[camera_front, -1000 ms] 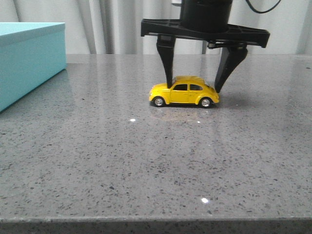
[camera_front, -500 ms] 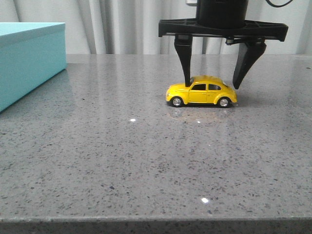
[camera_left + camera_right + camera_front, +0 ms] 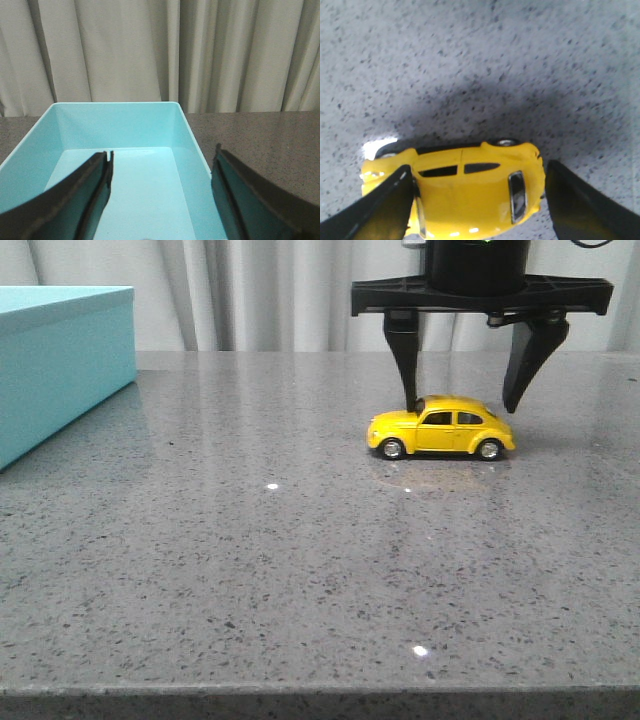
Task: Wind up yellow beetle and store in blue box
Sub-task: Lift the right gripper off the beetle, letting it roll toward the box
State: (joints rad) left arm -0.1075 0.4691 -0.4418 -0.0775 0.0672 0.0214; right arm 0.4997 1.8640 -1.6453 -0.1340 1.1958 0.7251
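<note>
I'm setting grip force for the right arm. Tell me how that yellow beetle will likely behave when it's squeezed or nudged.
The yellow beetle stands on four tyred wheels on smooth stone, so a nudge along its length probably rolls it. Its glossy, rounded shell may slip between the right gripper fingers. It looks rigid and small, likely light; moderate force should do.

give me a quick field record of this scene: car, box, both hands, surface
car: yellow beetle, upright on its wheels, right of centre, nose pointing left in the front view
box: blue box, far left, open, nothing seen inside in the left wrist view
right hand: right hand, open, fingers down, one at each end of the car; contact unclear
left hand: left hand, open, above the box interior
surface: grey speckled table
</note>
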